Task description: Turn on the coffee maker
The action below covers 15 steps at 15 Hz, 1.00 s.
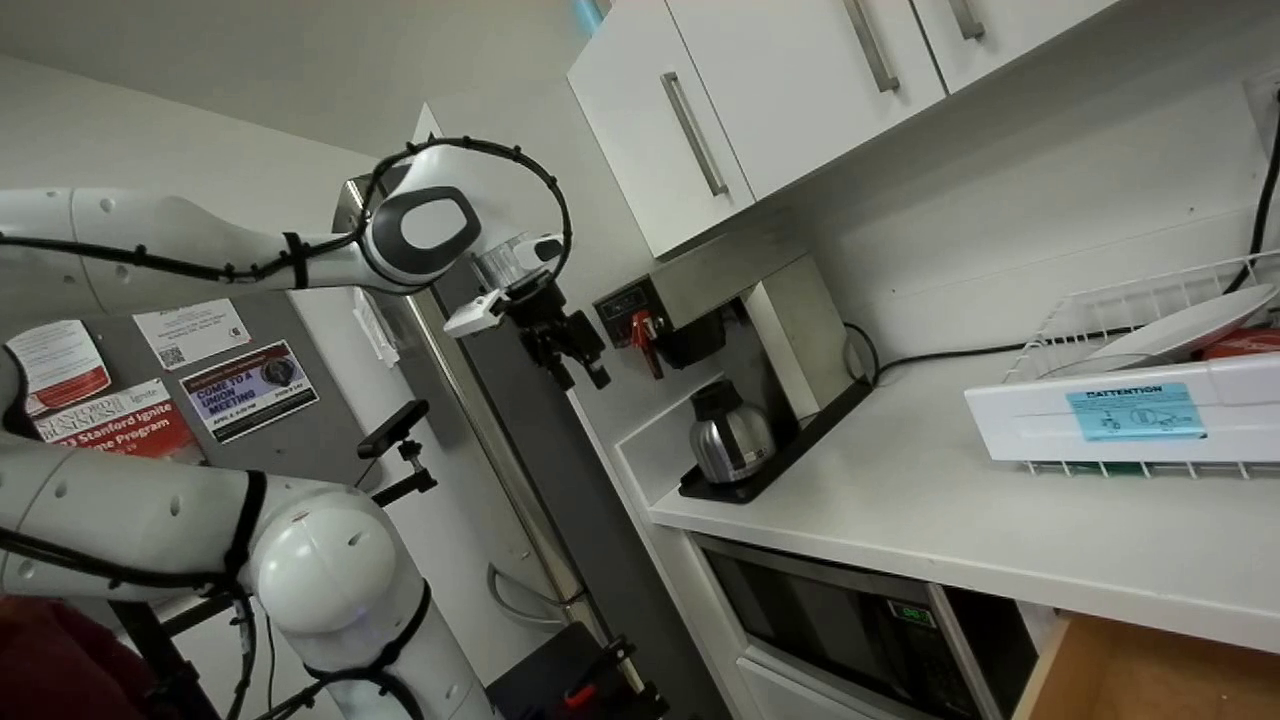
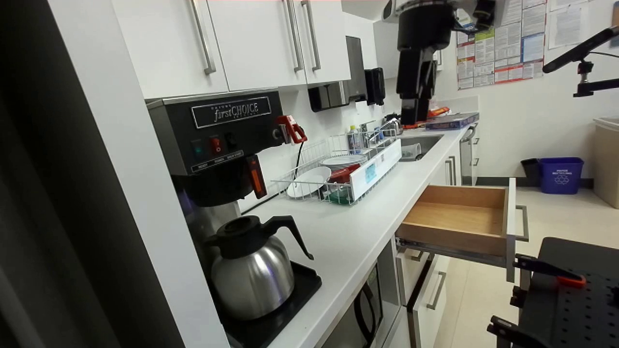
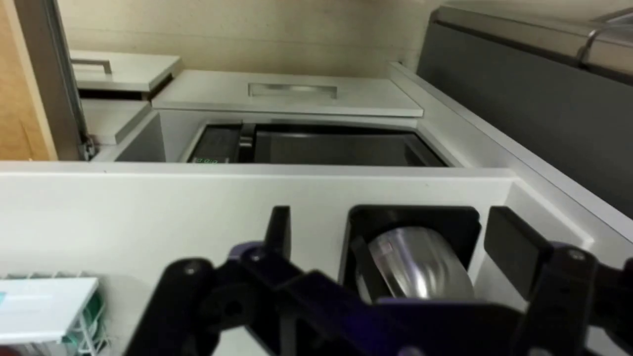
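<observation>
The coffee maker (image 1: 720,285) stands at the counter's end, with a steel side and an overhanging black front (image 2: 232,133). On that front are a red rocker switch (image 2: 216,145), a black switch (image 2: 231,140) and a dark green lamp (image 2: 198,149). A red tap lever (image 2: 291,129) sticks out beside them. The steel carafe (image 2: 254,278) with black lid and handle sits on the black base; it also shows in the wrist view (image 3: 420,262). My gripper (image 1: 583,376) is open and empty, in the air in front of the machine, apart from it. Its fingers (image 3: 395,230) are wide apart.
White cabinets (image 1: 760,90) hang above the machine. A dish rack (image 2: 309,154) with plates and a white box (image 1: 1110,415) stands along the counter (image 2: 333,237). A drawer (image 2: 454,217) is pulled out. A microwave (image 1: 830,610) is under the counter; a tall grey fridge (image 3: 524,104) stands beside it.
</observation>
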### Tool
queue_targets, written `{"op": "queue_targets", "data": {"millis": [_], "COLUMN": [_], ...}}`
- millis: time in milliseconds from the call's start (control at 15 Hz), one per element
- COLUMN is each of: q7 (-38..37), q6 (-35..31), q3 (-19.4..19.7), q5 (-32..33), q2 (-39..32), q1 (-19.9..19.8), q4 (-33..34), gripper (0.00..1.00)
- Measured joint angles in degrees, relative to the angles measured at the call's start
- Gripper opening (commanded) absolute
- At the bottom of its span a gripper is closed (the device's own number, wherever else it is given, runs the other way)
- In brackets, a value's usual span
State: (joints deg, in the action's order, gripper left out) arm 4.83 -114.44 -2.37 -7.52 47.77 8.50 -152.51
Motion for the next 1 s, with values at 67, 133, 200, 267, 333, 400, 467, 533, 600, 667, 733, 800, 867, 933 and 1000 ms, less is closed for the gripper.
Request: {"op": "queue_targets", "data": {"millis": [67,133,200,267,333,400,467,533,600,667,733,800,867,933,1000], "q7": [-1.0,-2.0,-2.2,-2.8,-3.0,-3.0,-3.0,-3.0,-3.0,-3.0,-3.0,-3.0,-3.0,-3.2,-3.9], "q6": [-1.3,-3.1,-4.6,-5.4,-5.8,-5.9,-6.0,-6.0,-6.1,-6.0,-6.1,-6.7,-7.7,-8.8,-9.7], "q3": [-1.4,-2.8,-4.2,-5.3,-5.9,-6.2,-6.3,-6.2,-6.1,-6.0,-6.0,-6.2,-6.7,-7.3,-8.1], "q5": [-1.2,-2.3,-2.8,-2.9,-2.9,-2.9,-2.9,-2.9,-2.9,-2.9,-2.9,-2.9,-2.9,-2.9,-2.9], "q2": [0.7,0.9,0.7,0.4,0.1,-0.2,-0.5,-0.7,-0.7,-0.7,-0.7,-0.7,-0.7,-0.7,-0.7], "q1": [0.9,1.9,2.9,3.7,4.1,4.1,4.1,4.1,4.1,4.1,4.1,4.1,4.1,4.1,4.1], "q4": [0.4,0.7,1.0,1.2,1.3,1.4,1.5,1.5,1.5,1.5,1.5,1.5,1.5,1.5,1.7], "gripper": [1.00,1.00,1.00,1.00,1.00,1.00,1.00,1.00,1.00,1.00,1.00,1.00,1.00,1.00,1.00]}}
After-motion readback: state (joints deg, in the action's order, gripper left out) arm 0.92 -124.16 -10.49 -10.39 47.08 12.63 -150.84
